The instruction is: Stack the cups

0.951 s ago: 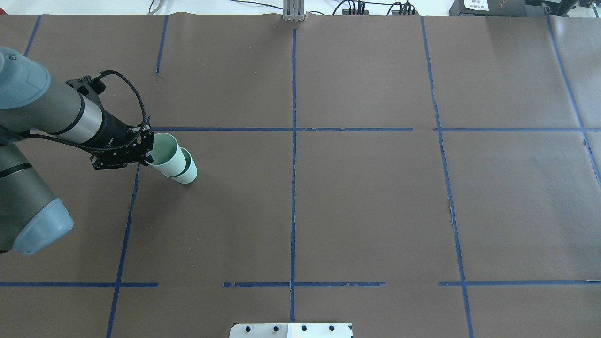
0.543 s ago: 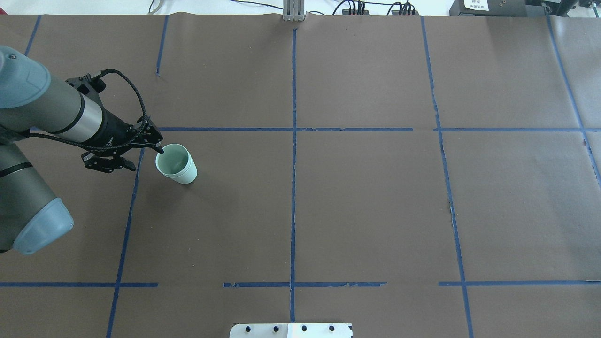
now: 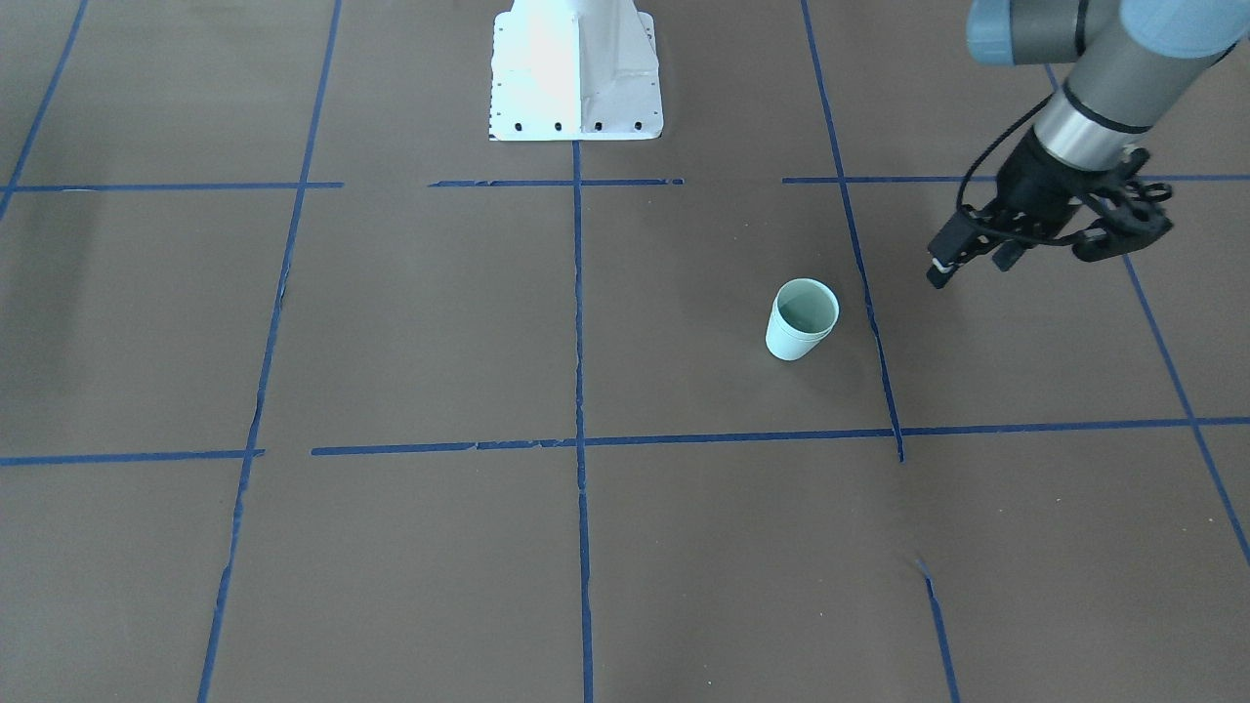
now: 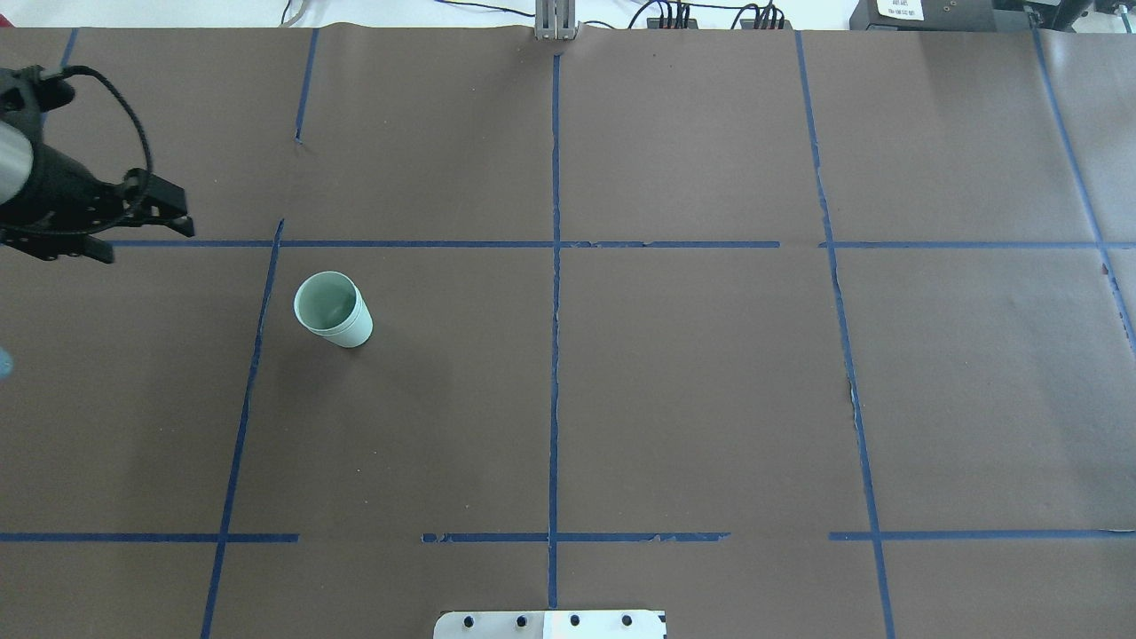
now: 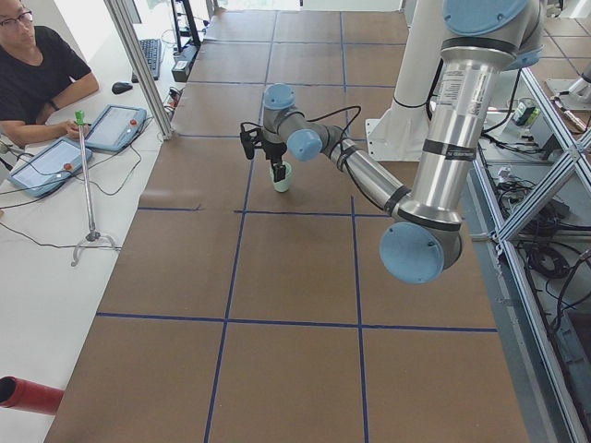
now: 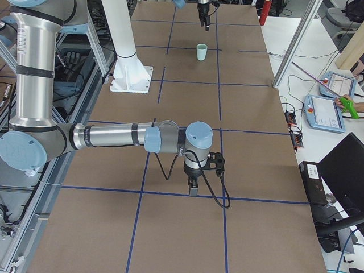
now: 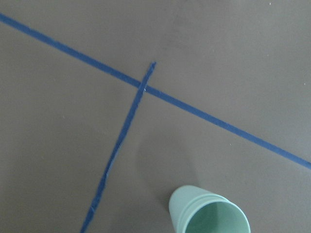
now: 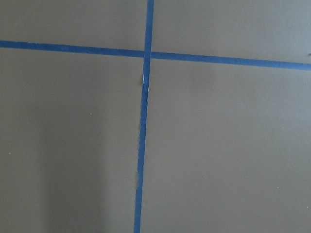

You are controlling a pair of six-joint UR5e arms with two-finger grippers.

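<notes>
**Cups nested on the counter, left pincer apart from them**

We see the two cups [image 4: 333, 309] as one stack, one sitting inside the other. The stack stands upright on the brown counter [image 4: 710, 399] with its mouth facing up. In the overhead view it sits just to the right of one of the blue tape lines [image 4: 417, 244] and a little below the crossing line.

The left pincer [image 4: 148, 241] is spread wide and holds nothing. It hangs above the counter, well apart from the stack and touching neither cup. In the overhead view the cups lie at about four o'clock from it. In the front-facing view the cups [image 3: 802, 319] lie between eight and nine o'clock from the same pincer [image 3: 1011, 266]. The left wrist camera catches the stack [image 7: 209, 213] at the bottom edge, at about five o'clock in its picture, and there we can make out the stepped double rim.

The right pincer [image 6: 193, 190] shows only in the right side view, pointing down over a tape crossing far from the cups [image 6: 201, 52]. It is spread wide.
</notes>
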